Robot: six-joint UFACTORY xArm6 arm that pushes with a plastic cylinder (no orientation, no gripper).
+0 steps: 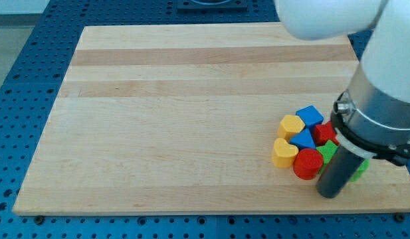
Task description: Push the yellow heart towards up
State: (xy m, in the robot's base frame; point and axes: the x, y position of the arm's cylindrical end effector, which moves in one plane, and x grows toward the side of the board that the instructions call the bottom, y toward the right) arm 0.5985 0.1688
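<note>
Two yellow blocks sit on the left side of a tight cluster at the board's lower right. The lower one (284, 153) looks like the yellow heart. The upper one (292, 124) looks like a hexagon. My tip (329, 195) is on the board at the cluster's lower right, just right of the red cylinder (307, 163). It is about 70 pixels right of and below the heart, with the red cylinder between them. The tip does not touch either yellow block.
The cluster also holds a blue cube (310, 115), a blue block (302, 139), a red block (322, 133), a green block (329, 151) and another green block (358, 170), partly hidden by the arm. The wooden board (191, 119) lies on a blue perforated table.
</note>
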